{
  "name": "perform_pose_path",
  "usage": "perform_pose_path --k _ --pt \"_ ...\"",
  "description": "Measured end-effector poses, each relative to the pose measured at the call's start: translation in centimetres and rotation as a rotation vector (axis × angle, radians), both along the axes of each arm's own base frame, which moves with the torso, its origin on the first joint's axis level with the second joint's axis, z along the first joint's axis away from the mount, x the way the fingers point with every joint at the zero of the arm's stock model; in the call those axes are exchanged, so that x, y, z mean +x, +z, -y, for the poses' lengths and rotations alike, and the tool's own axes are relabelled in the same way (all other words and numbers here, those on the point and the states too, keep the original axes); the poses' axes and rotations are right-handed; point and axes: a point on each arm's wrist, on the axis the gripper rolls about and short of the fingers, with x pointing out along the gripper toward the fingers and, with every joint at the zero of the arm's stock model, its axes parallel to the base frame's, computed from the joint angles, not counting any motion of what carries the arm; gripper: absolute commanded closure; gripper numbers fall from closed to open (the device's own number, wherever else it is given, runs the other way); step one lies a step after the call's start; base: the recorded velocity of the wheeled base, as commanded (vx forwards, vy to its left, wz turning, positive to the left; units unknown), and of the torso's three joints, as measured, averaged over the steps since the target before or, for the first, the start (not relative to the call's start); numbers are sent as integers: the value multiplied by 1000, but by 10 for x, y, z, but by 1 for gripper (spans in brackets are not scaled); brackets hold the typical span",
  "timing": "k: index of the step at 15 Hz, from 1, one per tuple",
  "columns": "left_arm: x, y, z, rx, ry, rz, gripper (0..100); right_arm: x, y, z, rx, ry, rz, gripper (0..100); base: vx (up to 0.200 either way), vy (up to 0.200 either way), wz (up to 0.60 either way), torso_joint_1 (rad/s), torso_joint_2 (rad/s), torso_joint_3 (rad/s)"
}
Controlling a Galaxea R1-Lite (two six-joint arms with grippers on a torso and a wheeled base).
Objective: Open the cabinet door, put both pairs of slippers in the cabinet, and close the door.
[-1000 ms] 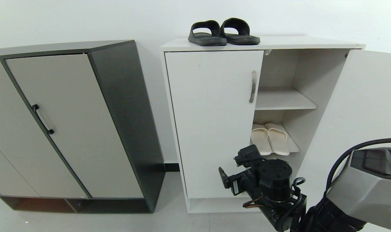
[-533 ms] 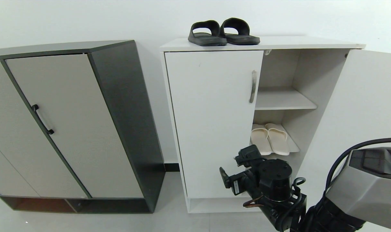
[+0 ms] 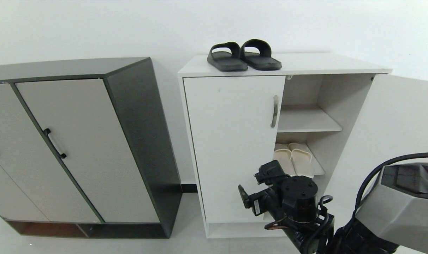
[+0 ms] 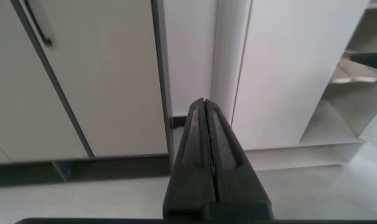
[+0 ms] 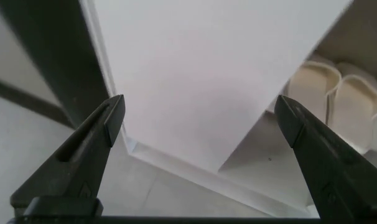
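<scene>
On your left you see a black-framed cabinet with shut beige doors (image 3: 76, 148) and black bar handles (image 3: 54, 143), against a white wall (image 3: 94, 28), on a grey floor (image 3: 185, 243).

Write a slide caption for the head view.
Black slippers on the white cabinet, cream slippers inside, right door open.

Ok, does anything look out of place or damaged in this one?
Nothing damaged, spilled or askew. The black slippers sit side by side on top of the white cabinet, not yet inside; the cream slippers lie neatly on its lower shelf, and its right door stands open.
</scene>
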Motion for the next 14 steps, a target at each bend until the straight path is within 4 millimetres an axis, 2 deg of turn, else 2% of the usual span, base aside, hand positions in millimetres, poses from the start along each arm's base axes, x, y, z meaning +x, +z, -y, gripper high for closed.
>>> perform_pose_path --k 6,14 --pt "0 0 0 1 0 -1 100 1 0 1 -1 -4 0 0 0 0 0 129 -468 -338" --pt "0 0 0 1 0 -1 100 1 0 0 -10 -1 7 0 0 0 0 179 -494 -313"
